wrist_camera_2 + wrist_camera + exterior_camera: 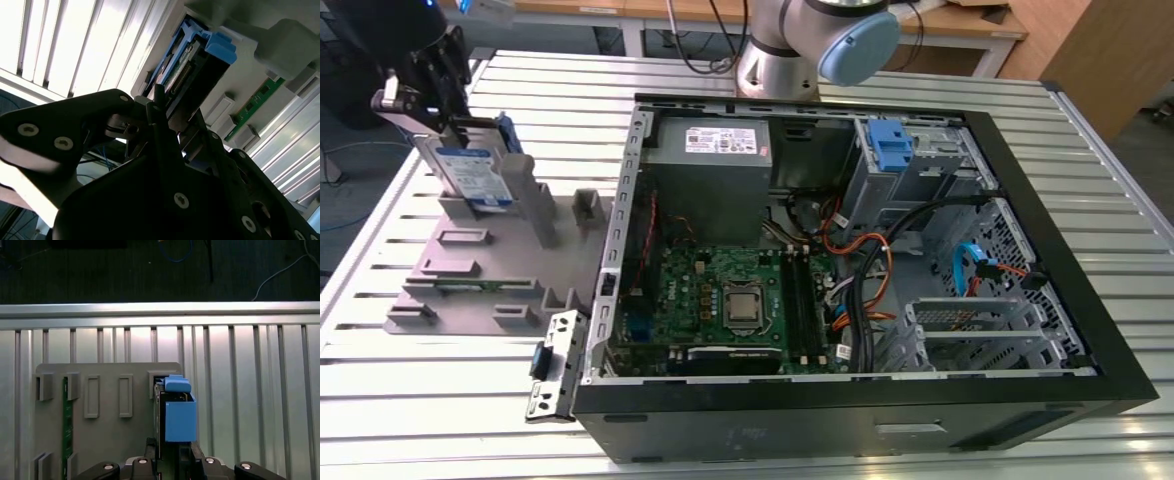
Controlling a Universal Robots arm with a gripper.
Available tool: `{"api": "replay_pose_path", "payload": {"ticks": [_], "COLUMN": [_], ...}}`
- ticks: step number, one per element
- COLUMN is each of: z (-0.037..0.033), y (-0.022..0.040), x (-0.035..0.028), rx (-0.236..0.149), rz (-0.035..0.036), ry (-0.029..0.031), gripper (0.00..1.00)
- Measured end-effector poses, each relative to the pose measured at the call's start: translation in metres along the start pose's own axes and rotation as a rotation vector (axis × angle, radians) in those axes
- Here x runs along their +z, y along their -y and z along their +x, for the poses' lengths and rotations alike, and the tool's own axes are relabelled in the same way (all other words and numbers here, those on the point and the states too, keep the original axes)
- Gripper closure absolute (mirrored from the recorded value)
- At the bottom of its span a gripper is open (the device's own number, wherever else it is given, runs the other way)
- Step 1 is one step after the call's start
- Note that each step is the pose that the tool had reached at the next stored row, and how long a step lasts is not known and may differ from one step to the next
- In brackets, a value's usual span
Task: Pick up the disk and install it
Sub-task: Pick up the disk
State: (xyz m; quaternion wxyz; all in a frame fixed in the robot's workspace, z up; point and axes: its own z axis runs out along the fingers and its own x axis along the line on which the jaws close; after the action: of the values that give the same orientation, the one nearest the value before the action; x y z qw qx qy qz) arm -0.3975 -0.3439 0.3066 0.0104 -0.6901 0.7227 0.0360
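The disk [478,178] is a flat silver-grey drive with a white-and-blue label and blue rails. It stands on edge at the back of the grey holder [467,270], at the exterior view's left. My gripper [443,130] comes down on its upper end, with the black fingers on either side of it and shut on it. In the first wrist view the disk's blue rail [179,420] runs out from between the fingertips of the gripper [170,457] over the holder [105,440]. The second wrist view shows the disk [200,47] just beyond the gripper [167,117].
The open computer case [1067,300] lies at the exterior view's right, with the motherboard [720,300], a grey power-supply box [720,150] and a drive cage with a blue latch [894,145]. A green memory stick [65,430] sits in the holder. A metal bracket [554,365] lies by the case's front corner.
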Motion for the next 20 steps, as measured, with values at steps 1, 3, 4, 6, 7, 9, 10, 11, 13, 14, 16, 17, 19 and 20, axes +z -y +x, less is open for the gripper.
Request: {"api": "replay_pose_path", "payload": {"ticks": [1,3,4,6,7,9,10,11,13,14,16,17,19,20], "z": [-0.0001,-0.0001,-0.0001,-0.0001,-0.0001,-0.0001,-0.0001,-0.0001,-0.0001,-0.0001,-0.0001,-0.0001,-0.0003,-0.0005], "y": [0.0,0.0,0.0,0.0,0.0,0.0,0.0,0.0,0.0,0.0,-0.0001,-0.0001,-0.0002,-0.0003], "x": [-0.0009,-0.0009,-0.0009,-0.001,-0.001,-0.0011,-0.001,-0.001,-0.001,-0.001,-0.0011,-0.0019,-0.005,-0.0072], "rx": [0.0,0.0,0.0,0.0,0.0,0.0,0.0,0.0,0.0,0.0,0.0,0.0,0.0,0.0], "rz": [-0.0001,0.0001,0.0002,0.0,0.0,-0.0001,0.0,0.0,-0.0001,-0.0001,0.0,-0.0004,0.0,0.0], "ry": [-0.0001,0.0002,0.0002,0.0003,0.0003,0.0003,0.0003,0.0004,0.0004,0.0004,0.0004,0.0002,0.0005,0.0004], "gripper": [0.65,0.65,0.65,0.65,0.65,0.65,0.65,0.65,0.65,0.65,0.65,0.65,0.65,0.65]}}
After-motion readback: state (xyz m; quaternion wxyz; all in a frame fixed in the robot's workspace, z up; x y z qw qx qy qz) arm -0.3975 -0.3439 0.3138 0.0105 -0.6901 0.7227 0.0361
